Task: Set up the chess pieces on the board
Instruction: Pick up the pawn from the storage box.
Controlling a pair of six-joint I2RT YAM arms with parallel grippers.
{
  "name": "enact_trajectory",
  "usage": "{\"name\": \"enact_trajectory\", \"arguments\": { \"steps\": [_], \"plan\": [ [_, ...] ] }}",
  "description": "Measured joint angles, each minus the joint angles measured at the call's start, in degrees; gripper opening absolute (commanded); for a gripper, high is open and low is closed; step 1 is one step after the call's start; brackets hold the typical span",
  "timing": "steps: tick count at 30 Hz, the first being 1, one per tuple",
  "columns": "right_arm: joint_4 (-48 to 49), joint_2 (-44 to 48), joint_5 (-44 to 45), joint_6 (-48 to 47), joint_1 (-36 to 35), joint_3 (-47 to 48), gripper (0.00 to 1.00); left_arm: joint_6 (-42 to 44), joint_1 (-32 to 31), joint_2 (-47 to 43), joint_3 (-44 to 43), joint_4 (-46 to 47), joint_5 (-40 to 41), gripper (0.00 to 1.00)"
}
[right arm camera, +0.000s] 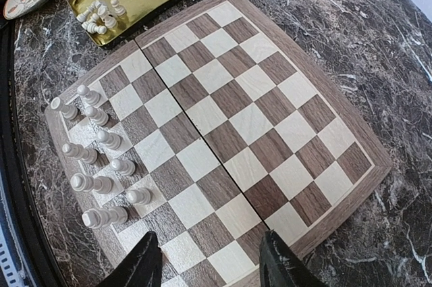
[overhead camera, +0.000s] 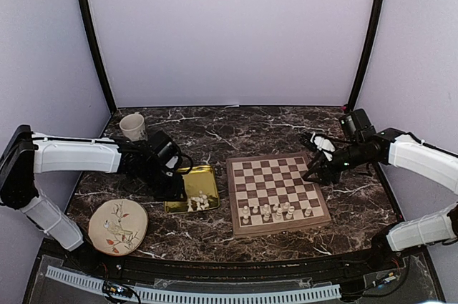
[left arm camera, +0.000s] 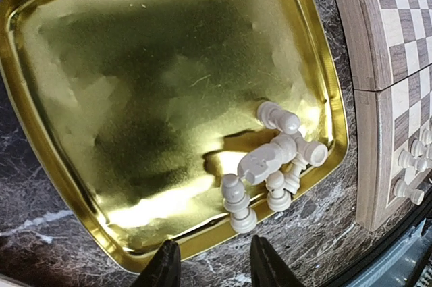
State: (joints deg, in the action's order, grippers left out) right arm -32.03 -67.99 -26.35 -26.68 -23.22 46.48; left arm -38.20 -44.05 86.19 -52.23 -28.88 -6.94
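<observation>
The wooden board (overhead camera: 275,175) lies at centre right, with several cream chess pieces (overhead camera: 268,211) standing in its two nearest rows. More chess pieces (left arm camera: 273,162) lie heaped in the near right corner of a gold tray (left arm camera: 135,84). My left gripper (left arm camera: 214,267) hovers over the tray's near rim, open, nothing between its fingers. My right gripper (right arm camera: 212,263) hangs open above the board's (right arm camera: 229,98) right edge, holding nothing. The standing pieces (right arm camera: 94,165) show at the left of the right wrist view.
A cream cup (overhead camera: 133,126) stands at the back left. A round plate with a bird drawing (overhead camera: 118,226) lies at the front left. The gold tray (overhead camera: 204,172) sits just left of the board. Dark marble tabletop surrounds everything.
</observation>
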Motion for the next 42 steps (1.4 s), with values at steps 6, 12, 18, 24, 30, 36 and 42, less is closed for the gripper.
{"name": "enact_trajectory", "arguments": {
  "steps": [6, 12, 18, 24, 30, 36, 42],
  "plan": [
    [0.4, -0.1, -0.9, 0.0, 0.0, 0.0, 0.49, -1.9, -2.2, 3.3, 0.0, 1.9, -2.3, 0.37],
    [0.5, -0.6, -1.2, -0.2, 0.0, 0.0, 0.49, -2.8, -2.9, 5.8, 0.0, 2.4, -1.8, 0.36],
    [0.5, -0.6, -1.3, -0.3, 0.0, -0.4, 0.49, -2.3, -2.9, 7.2, -1.7, 2.1, 0.2, 0.37],
    [0.6, -1.0, -1.3, -0.5, 0.0, -0.4, 0.49, 2.5, -2.9, 8.7, -9.4, 1.7, 2.7, 0.37],
    [0.6, -1.2, -1.3, -0.6, 0.0, -0.5, 0.48, 6.4, -2.9, 15.3, -17.9, 0.4, 4.6, 0.29],
    [0.6, -1.3, -1.3, -0.7, 0.0, -0.7, 0.48, 8.0, -2.8, 19.1, -19.1, -3.0, 5.1, 0.33],
    [0.5, -3.0, -1.8, -1.1, 0.0, -0.7, 0.47, 8.6, -2.8, 19.5, -19.1, -4.6, 4.9, 0.28]
  ]
}}
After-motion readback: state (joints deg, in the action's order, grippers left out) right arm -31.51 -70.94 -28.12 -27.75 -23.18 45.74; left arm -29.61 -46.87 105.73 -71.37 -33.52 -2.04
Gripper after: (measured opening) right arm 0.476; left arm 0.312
